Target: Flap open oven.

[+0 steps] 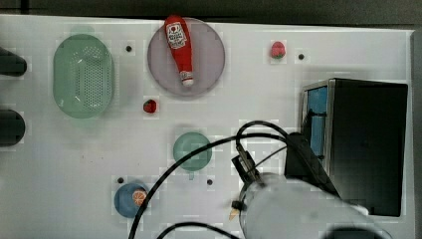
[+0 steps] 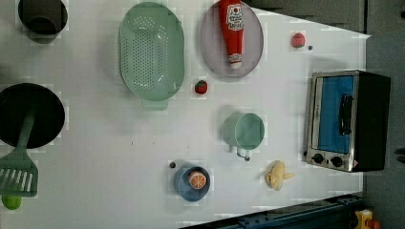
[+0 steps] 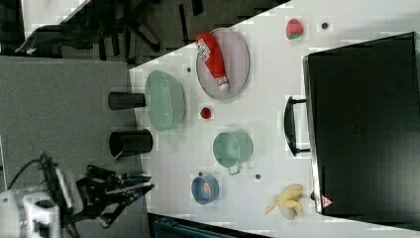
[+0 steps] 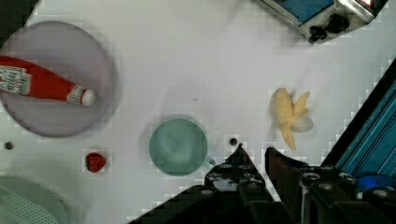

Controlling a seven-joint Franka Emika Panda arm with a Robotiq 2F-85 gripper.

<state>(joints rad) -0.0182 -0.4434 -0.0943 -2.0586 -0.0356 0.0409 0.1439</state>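
Judging from the left view, the black box-shaped oven (image 2: 351,120) with blue glass door remains closed; opening not begun. Hand (image 4: 254,158) fingers stand narrowly apart, holding nothing, well away from the bar handle (image 2: 344,114).

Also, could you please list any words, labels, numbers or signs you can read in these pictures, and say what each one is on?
Nothing reads clearly enough to quote.
Ketchup bottle: white label with dark print, too blurred to read.
Oven: small red and white triangle sign at a top corner, its symbol too small to tell.
Oven knobs: no legible markings.
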